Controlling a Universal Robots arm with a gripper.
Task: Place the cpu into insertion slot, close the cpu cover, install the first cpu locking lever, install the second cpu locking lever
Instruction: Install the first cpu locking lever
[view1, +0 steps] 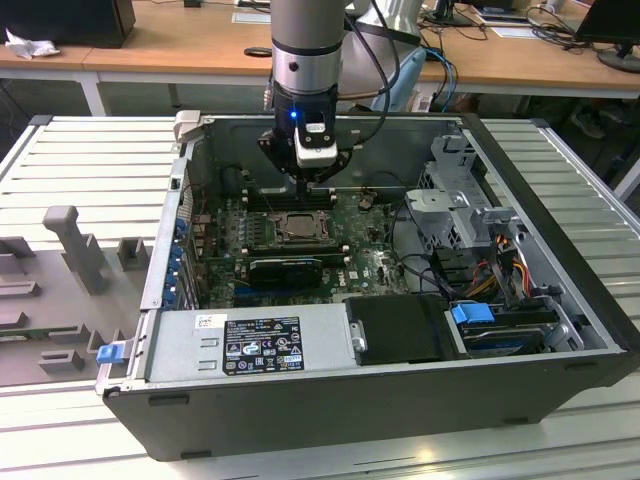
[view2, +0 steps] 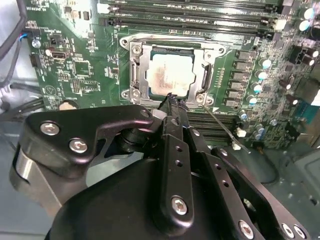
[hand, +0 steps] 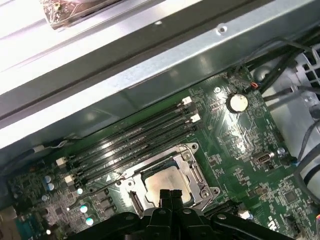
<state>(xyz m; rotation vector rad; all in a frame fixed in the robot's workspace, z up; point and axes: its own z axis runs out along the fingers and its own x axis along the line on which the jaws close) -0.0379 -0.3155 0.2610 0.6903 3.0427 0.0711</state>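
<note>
Cpu (view2: 170, 72) seated on the motherboard (view2: 85, 75), cpu cover (view2: 141, 67) down over it; claw (view2: 170, 101), fingers pinched together and empty, at the frame's edge beside a thin locking lever (view2: 220, 125) (apparently unlatched, so lever work remains).

White glare washes out the ribbed table (hand: 40, 50) in the first wrist view.

Silver arm (view1: 305, 40), black screw-studded hand (view2: 170, 102), seemingly blue wrist light (view1: 293, 113).
</note>
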